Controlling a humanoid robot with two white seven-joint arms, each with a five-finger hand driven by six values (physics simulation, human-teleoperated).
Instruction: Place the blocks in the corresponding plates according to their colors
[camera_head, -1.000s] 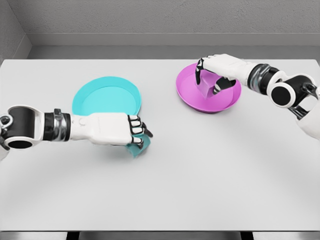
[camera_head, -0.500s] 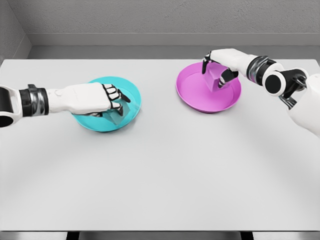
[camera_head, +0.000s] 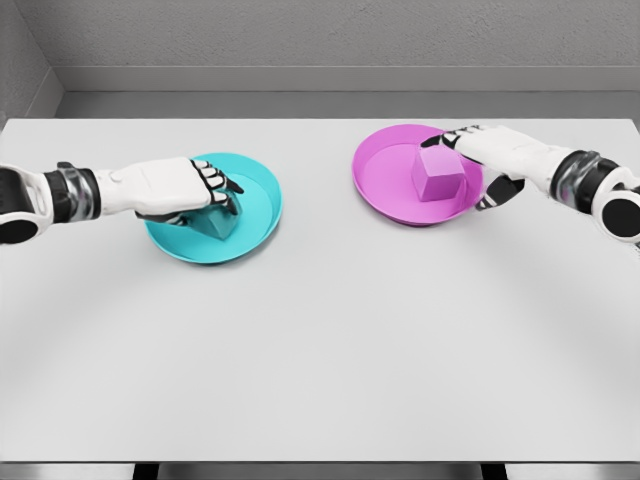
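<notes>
A white table (camera_head: 320, 330) carries a teal plate (camera_head: 262, 190) at ten o'clock and a pink plate (camera_head: 385, 190) at two o'clock. The left hand (camera_head: 175, 190) curls over the teal block (camera_head: 220, 224) resting in its plate; lifting away unreleased could drag it out. The right hand (camera_head: 480, 160) is spread, empty, beside the pink block (camera_head: 439, 176) sitting in its plate; a brush could tip it.

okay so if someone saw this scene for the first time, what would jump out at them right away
Two bright plates on a pale grey table: a cyan plate at left and a magenta plate at right. A magenta block sits free in the magenta plate beside the open right hand, while the left hand covers a cyan block in the cyan plate.
</notes>
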